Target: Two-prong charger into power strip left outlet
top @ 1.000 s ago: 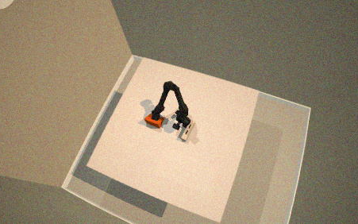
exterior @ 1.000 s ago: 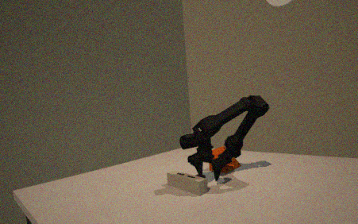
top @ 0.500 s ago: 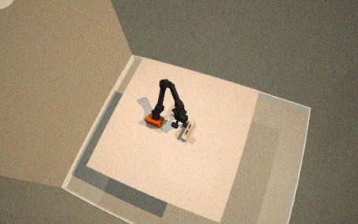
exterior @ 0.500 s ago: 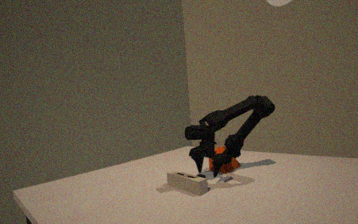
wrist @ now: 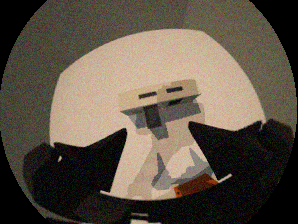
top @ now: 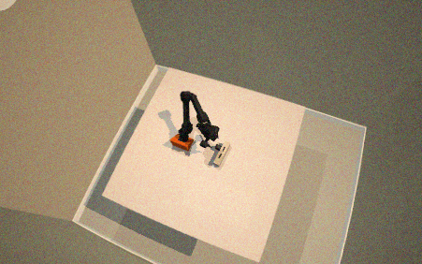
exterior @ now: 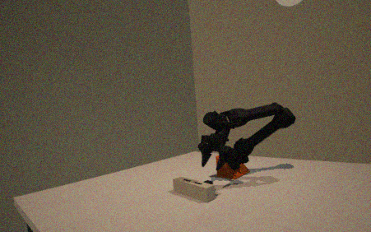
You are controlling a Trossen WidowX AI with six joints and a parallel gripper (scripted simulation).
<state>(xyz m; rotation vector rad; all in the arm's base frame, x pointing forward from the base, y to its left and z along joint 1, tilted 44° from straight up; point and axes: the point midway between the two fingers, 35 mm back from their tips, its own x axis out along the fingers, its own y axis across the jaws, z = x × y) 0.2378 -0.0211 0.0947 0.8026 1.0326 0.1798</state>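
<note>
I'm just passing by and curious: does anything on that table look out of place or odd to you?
Nothing looks spilled or broken. The one oddity: the gripper hangs open and empty above the table, apart from the power strip. A small dark part sits against the strip's side facing the robot; whether that is the charger, seated straight, is too blurred to tell.

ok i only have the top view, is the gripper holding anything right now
observer: no, the wrist view shows the gripper open, fingers spread wide with nothing between them.
operator: is it touching the power strip
observer: no, in the exterior view it hangs above the table, apart from the power strip.
operator: can you see the charger
observer: probably. the wrist view shows a grey block right against the strip; whether its prongs are in, i cannot tell.
</note>
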